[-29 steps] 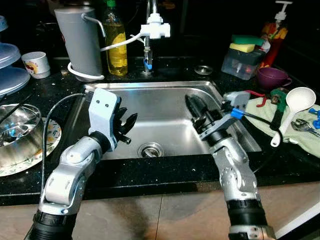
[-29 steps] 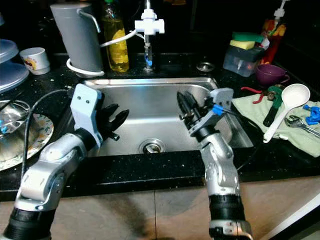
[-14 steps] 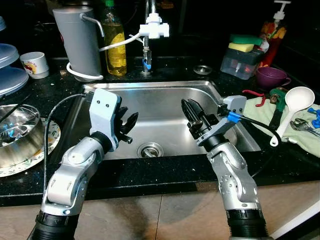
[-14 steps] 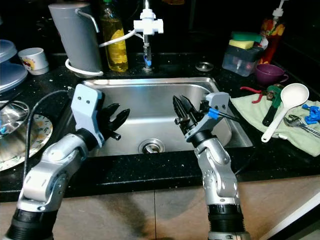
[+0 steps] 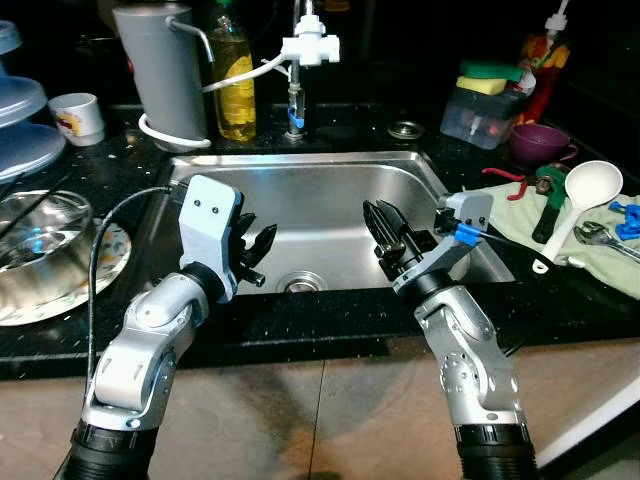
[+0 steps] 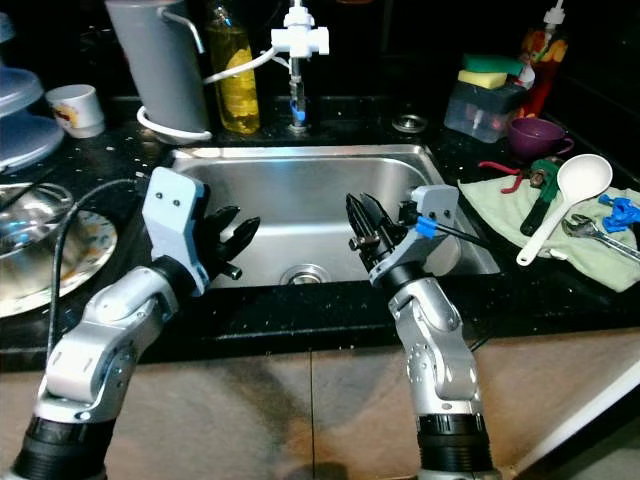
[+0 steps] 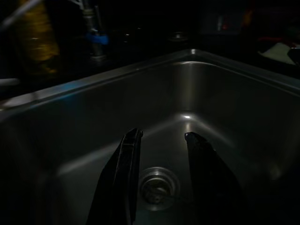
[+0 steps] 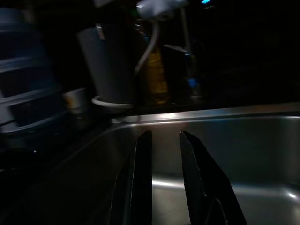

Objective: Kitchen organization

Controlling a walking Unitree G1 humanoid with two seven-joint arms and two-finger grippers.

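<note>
Both arms reach over the front edge of a steel sink set in a black bench. The left end effector sits at centre left of the head views, over the near left part of the basin, its fingers spread apart and holding nothing. The right end effector sits at centre right over the near right part of the basin, its fingers slightly parted and likewise empty.

The left wrist view looks down into the basin past two separated fingers and shows the drain in the sink floor. The right wrist view looks across the sink towards the back of the bench, taking in the grey canister and yellow bottle.

The head views show more. In the upper left stand the grey canister, the yellow bottle and a white faucet fitting, with a small cup further left. At the left edge a metal bowl rests on a plate. In the upper right a clear tub holds a yellow and green sponge; beside it is a purple cup. On the right, a cloth carries a white ladle, a wrench and pliers.
</note>
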